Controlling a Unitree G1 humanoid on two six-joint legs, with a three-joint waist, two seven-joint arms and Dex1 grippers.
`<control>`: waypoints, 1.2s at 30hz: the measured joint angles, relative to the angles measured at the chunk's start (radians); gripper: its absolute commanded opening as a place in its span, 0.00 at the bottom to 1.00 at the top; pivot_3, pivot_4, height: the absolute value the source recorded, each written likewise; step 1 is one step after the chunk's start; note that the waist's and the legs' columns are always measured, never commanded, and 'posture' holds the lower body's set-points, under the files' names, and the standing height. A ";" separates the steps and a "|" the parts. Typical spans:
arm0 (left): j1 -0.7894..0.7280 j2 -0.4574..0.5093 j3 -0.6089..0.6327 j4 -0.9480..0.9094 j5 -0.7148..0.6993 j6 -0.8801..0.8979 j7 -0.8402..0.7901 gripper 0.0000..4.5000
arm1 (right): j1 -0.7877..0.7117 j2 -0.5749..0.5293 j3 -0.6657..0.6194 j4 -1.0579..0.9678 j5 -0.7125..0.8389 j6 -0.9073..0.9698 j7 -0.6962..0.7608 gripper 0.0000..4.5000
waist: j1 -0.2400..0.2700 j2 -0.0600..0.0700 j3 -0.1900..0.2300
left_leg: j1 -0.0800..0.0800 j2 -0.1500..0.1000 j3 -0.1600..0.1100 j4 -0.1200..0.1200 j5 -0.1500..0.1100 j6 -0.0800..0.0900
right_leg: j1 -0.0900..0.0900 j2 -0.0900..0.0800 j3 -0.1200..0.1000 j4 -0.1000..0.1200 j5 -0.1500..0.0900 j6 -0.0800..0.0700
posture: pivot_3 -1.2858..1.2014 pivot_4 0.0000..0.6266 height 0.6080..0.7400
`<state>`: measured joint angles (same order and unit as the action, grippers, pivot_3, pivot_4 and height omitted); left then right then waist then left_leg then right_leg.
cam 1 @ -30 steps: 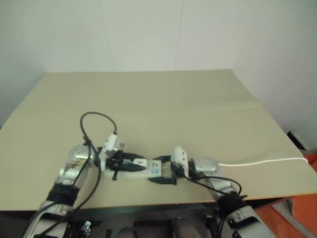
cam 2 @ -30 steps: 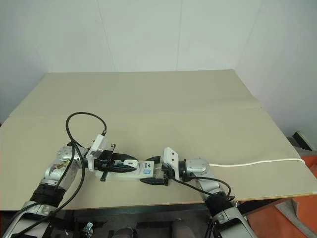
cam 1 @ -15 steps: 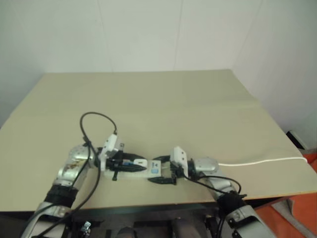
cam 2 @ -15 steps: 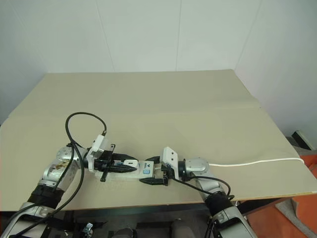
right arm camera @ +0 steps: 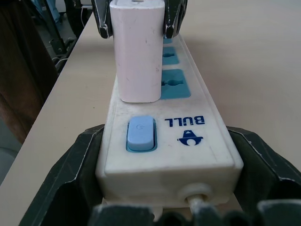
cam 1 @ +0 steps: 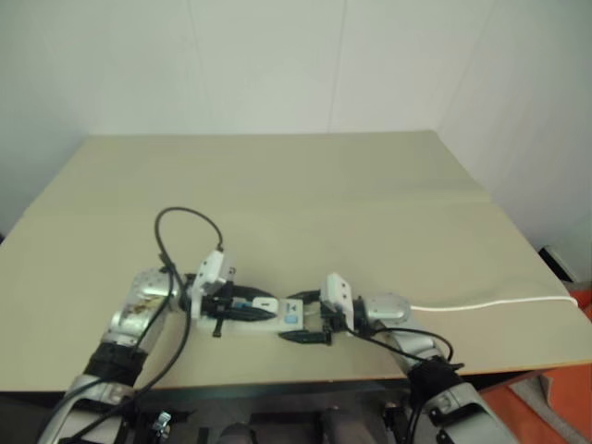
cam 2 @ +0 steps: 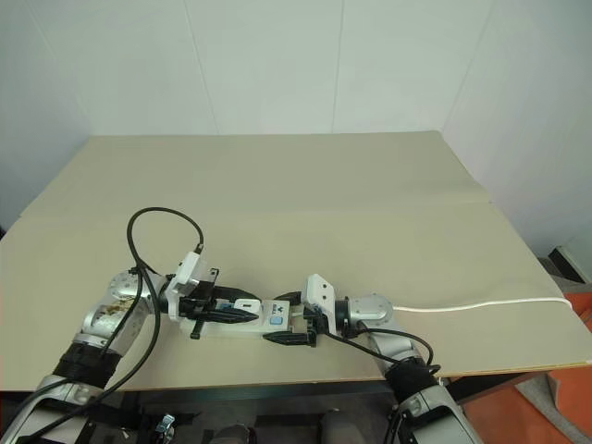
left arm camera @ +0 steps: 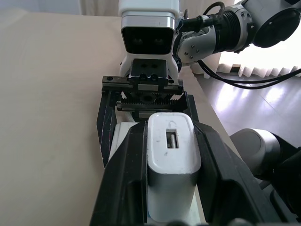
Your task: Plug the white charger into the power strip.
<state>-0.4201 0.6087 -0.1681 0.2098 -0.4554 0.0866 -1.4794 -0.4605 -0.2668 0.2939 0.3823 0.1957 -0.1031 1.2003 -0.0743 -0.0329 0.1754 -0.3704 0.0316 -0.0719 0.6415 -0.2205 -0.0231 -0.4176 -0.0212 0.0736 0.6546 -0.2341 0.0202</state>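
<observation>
Right wrist view: right gripper, black fingers set against both long sides of the power strip at its switch end, clamped on it. Pale blue switch and blue maker's mark just ahead of the fingers; cord stub leaves the end face between them.

White charger: upright on the strip directly beyond the switch, base seated on the strip face. Blue socket faces show beside and past it.

Left gripper: closed on the white charger, one black finger on each flank, reaching in from the strip's far end, facing the right gripper head-on. Right gripper's white housing stands close behind the charger in the left wrist view.

Surroundings, outward: tan table, strip lying near its front edge between the two grippers. Thin white cord runs from behind the right gripper toward the table's right edge. Black cable loops above the left wrist. White walls behind the table.
</observation>
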 measured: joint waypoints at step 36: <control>-0.052 0.000 -0.047 0.093 0.007 -0.067 -0.045 0.39 | 0.001 -0.002 0.002 0.012 -0.003 0.005 -0.004 0.76 | 0.004 0.009 -0.012 | 0.002 0.000 0.000 0.000 0.000 0.000 | 0.003 0.000 0.000 -0.002 -0.001 0.000 | 0.52 0.24 1.00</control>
<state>-0.4722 0.6087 -0.2147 0.3029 -0.4482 0.0192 -1.5239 -0.4598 -0.2688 0.2958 0.3947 0.1923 -0.0982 1.1960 -0.0707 -0.0236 0.1634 -0.3687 0.0315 -0.0717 0.6414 -0.2205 -0.0232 -0.4144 -0.0211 0.0734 0.6531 -0.2348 0.0200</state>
